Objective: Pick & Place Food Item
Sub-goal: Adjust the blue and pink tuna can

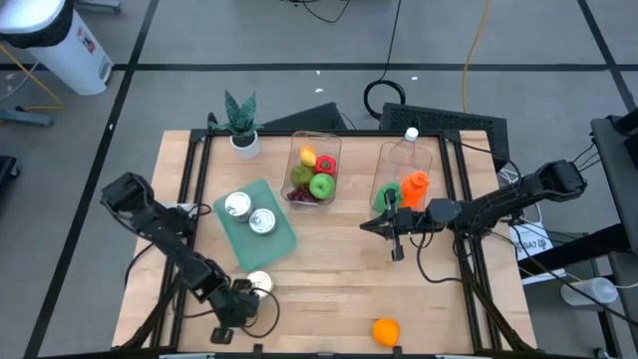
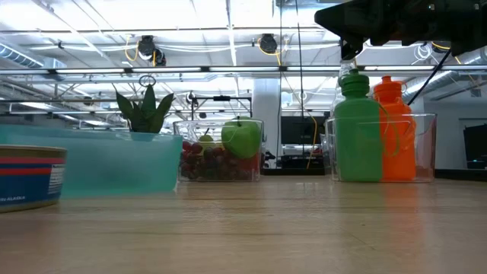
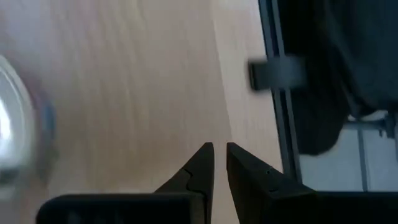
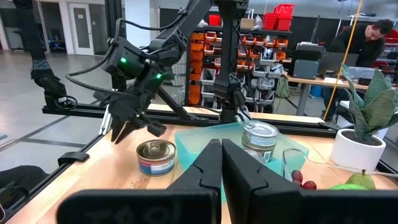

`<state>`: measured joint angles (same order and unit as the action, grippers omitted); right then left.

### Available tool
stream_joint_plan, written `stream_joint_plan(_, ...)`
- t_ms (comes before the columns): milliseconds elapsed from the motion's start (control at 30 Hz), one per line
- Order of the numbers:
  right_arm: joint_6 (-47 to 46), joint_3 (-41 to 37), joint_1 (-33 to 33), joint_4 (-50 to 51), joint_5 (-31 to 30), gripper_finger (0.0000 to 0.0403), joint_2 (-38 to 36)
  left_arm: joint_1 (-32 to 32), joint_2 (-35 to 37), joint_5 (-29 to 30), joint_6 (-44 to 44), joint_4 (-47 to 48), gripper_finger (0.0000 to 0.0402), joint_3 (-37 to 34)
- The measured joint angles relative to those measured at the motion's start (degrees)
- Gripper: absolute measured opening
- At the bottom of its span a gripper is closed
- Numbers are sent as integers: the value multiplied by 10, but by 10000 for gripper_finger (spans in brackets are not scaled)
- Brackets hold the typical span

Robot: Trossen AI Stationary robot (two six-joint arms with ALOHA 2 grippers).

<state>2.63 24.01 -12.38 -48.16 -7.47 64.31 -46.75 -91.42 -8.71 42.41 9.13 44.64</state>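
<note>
The orange [image 1: 386, 330] sits alone at the table's near edge; the right [image 1: 371, 225] gripper is pressed together and empty, the left nearly closed, so a closed approach could nudge it off.

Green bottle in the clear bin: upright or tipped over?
Upright. In the low view the green bottle stands on its base beside the orange bottle inside the clear bin, cap pointing up.

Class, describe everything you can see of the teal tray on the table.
The teal tray is a shallow, translucent, plastic-looking rectangle with low walls, lying flat but turned at an angle on the wooden table, beside the clear fruit bin. Two silver-topped cans stand upright inside. Neither gripper touches it.
</note>
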Motion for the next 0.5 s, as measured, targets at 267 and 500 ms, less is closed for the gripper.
stream_joint_plan(267, 0, 0, 0, 0, 0, 2, 0, -30, 52, 90, 85, 145, 49, 0)
stream_joint_plan(500, 1, 0, 0, 0, 0, 2, 0, -11, 42, 162, 94, 181, 49, -1)
